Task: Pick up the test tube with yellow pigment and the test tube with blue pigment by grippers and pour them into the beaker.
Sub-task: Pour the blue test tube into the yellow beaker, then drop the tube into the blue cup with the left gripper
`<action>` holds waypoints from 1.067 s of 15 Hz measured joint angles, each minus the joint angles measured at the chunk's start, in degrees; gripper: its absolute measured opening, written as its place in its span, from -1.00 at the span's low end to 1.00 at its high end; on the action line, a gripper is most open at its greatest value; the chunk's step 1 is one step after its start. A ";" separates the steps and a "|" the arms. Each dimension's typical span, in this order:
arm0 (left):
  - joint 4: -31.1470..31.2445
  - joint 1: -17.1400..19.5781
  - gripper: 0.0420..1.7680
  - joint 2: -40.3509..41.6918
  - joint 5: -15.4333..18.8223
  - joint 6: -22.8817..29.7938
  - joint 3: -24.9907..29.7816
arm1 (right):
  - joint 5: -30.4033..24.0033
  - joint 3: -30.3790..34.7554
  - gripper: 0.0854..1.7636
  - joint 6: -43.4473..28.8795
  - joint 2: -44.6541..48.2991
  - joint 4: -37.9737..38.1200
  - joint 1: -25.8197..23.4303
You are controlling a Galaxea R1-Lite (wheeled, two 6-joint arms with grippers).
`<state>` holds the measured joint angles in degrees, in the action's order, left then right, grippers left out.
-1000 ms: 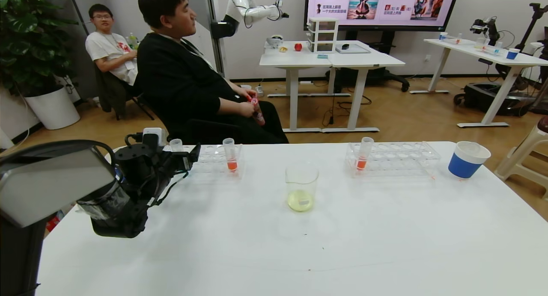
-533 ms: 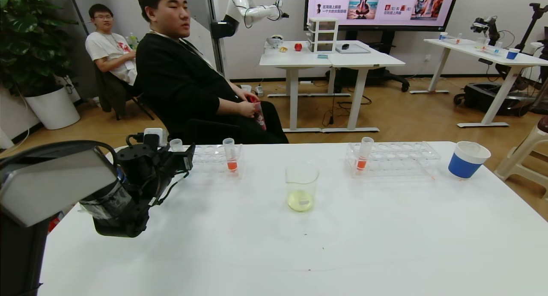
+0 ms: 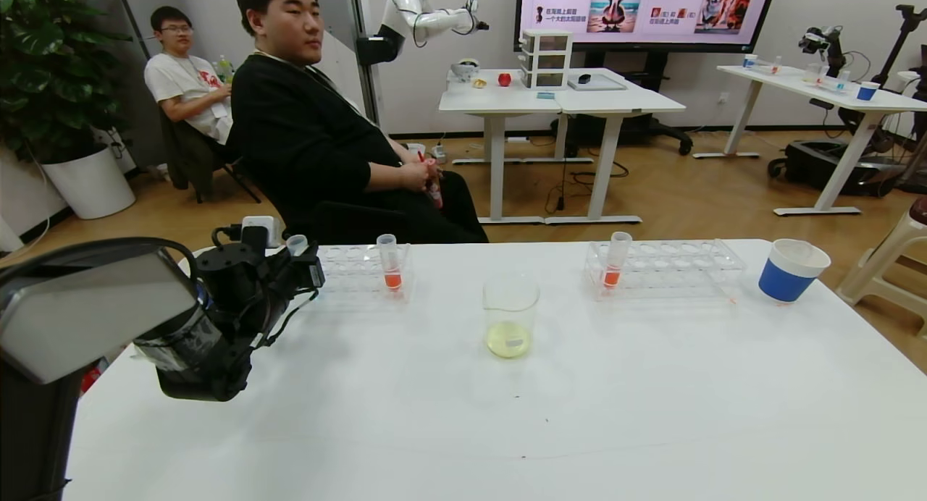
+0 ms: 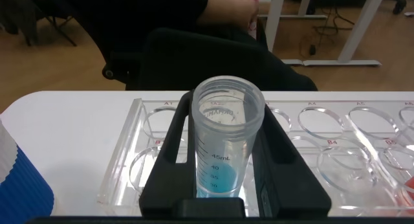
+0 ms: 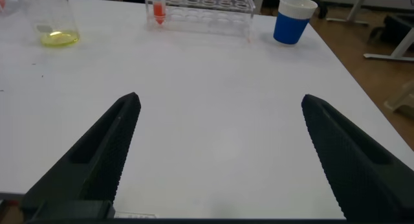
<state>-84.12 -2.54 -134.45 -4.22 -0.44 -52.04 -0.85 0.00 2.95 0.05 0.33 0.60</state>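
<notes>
A small clear plastic test tube holding turquoise-blue liquid (image 4: 223, 143) was seen pinched between the fingers of the black two-fingered left gripper (image 4: 223, 179), the tube standing upright in a well at the left end of the clear plastic rack (image 3: 347, 269) on the robot's left side of the white table (image 3: 463, 414). The tube had not yet been lifted clear of that rack, as far as could be judged.

A clear glass beaker with a pouring lip (image 3: 510, 316) was shown near the middle of the table, a shallow layer of pale yellow-green liquid already lying at its bottom. The yellow half of the task was therefore judged done; no test tube with yellow pigment could be made out in any view.

The black right gripper (image 5: 220, 153) was held low over bare tabletop at the robot's right, its fingers spread wide and holding nothing.

Two similar tubes of orange-red liquid (image 3: 389, 263) were left standing untouched, one in each rack, and a white-and-blue paper cup (image 3: 791, 271) stood near the far right edge.

The lift, the carry to the beaker and the pouring of the blue liquid were judged to remain.
</notes>
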 joint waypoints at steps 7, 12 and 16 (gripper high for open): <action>5.78 0.20 -0.47 5.42 0.06 -0.07 -1.37 | 0.00 0.00 0.97 0.00 0.00 0.00 0.00; 12.34 0.20 -0.47 10.83 0.12 0.00 -3.66 | 0.00 0.00 0.97 0.00 0.00 0.02 0.00; 13.49 -0.21 -0.47 12.18 0.43 -0.09 -4.43 | 0.00 0.00 0.97 0.00 0.00 0.00 0.00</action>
<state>-70.62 -2.74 -122.27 -3.79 -0.52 -56.47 -0.85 0.00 2.95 0.05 0.33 0.60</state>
